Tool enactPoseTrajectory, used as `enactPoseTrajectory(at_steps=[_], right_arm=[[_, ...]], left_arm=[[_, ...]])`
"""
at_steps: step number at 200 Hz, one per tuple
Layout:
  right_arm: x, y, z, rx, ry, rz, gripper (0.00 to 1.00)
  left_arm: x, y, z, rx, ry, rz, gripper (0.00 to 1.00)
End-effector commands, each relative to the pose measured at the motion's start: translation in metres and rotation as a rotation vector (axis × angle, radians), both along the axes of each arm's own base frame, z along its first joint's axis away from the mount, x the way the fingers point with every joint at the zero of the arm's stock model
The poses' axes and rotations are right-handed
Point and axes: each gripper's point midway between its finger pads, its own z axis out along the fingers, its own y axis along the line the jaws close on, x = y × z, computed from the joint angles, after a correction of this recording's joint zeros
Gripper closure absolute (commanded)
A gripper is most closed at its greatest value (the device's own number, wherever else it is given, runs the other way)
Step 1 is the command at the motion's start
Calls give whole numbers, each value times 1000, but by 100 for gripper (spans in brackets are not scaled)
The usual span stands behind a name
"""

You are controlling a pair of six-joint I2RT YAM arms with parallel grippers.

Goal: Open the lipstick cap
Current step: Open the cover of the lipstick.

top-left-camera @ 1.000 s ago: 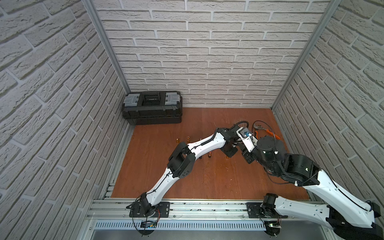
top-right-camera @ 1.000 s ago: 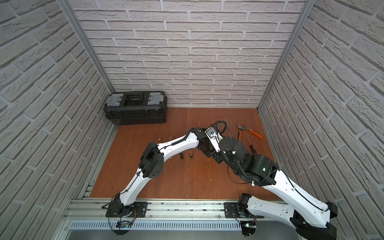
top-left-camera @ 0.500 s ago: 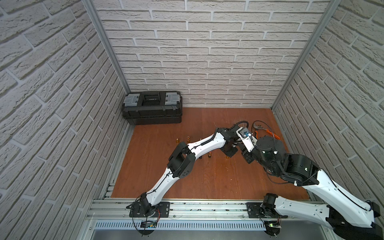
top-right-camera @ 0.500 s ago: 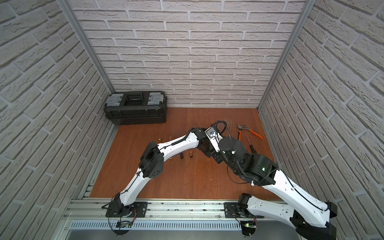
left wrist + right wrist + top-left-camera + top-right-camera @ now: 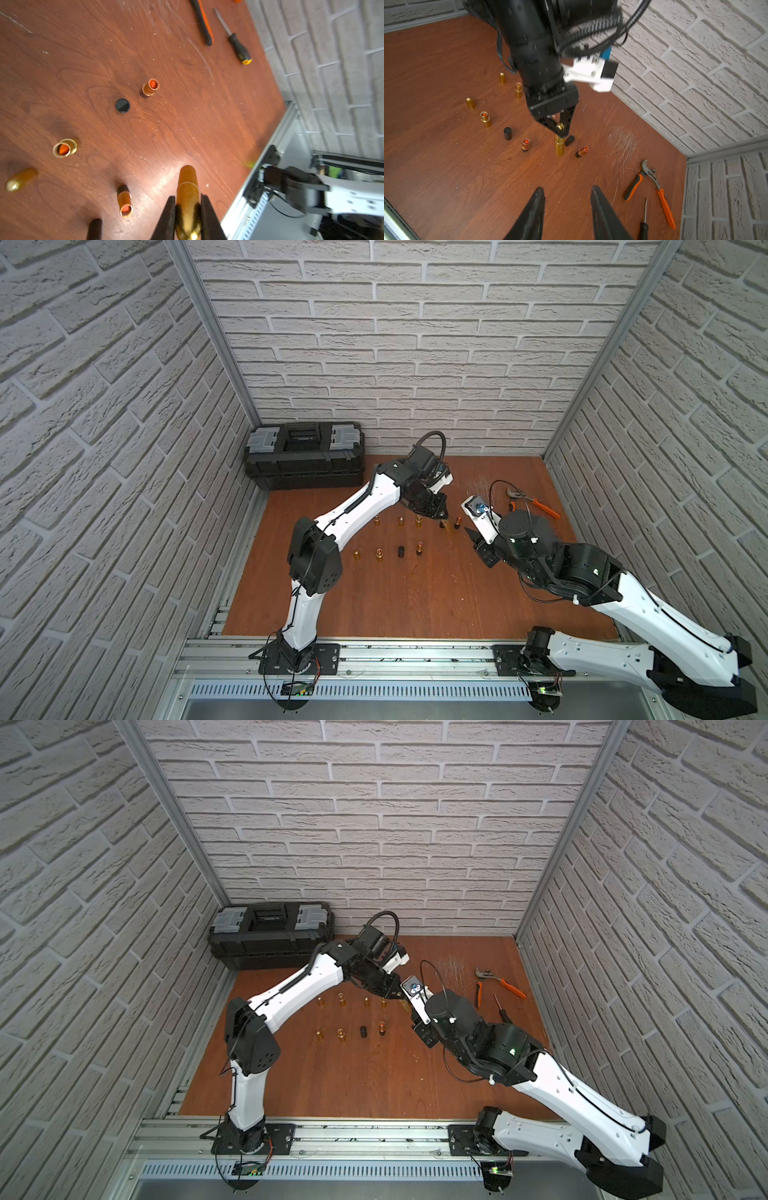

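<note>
My left gripper (image 5: 560, 129) is clenched on the cap end of the upright gold metal lipstick tube (image 5: 559, 145), over the other lipsticks. My right gripper (image 5: 567, 188) hangs spread and empty on the pliers' side. Next, I judge, it must pinch the base while the left pulls. The setting is a scratched reddish wooden tabletop (image 5: 446, 176) and white brick-pattern walls (image 5: 695, 62).

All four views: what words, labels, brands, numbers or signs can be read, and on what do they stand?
No text is readable in any view.
On the screwdriver: yellow marks on the black handle, too blurred to read.
On the toolbox: too small to tell.
On the gold lipstick in the left hand: no print visible.
</note>
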Motion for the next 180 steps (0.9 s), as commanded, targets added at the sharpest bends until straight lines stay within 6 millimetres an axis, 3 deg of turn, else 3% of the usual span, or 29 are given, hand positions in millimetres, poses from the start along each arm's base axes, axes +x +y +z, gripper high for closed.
enactPoseTrajectory(at_steps=[1, 62, 142, 163, 180], right_arm=[[0, 20, -5, 39, 26, 60, 61], [11, 60, -11, 10, 66, 178, 60], [21, 95, -16, 19, 103, 257, 63], [23, 99, -13, 24, 96, 261, 70], [24, 100, -10, 25, 93, 262, 85]], left_arm=[[-34, 11, 28, -132, 163, -39, 94], [-57, 60, 77, -292, 218, -18, 94], [-78, 85, 91, -325, 201, 14, 94], [-81, 88, 90, -311, 202, 12, 94], [-80, 92, 88, -302, 201, 23, 95]])
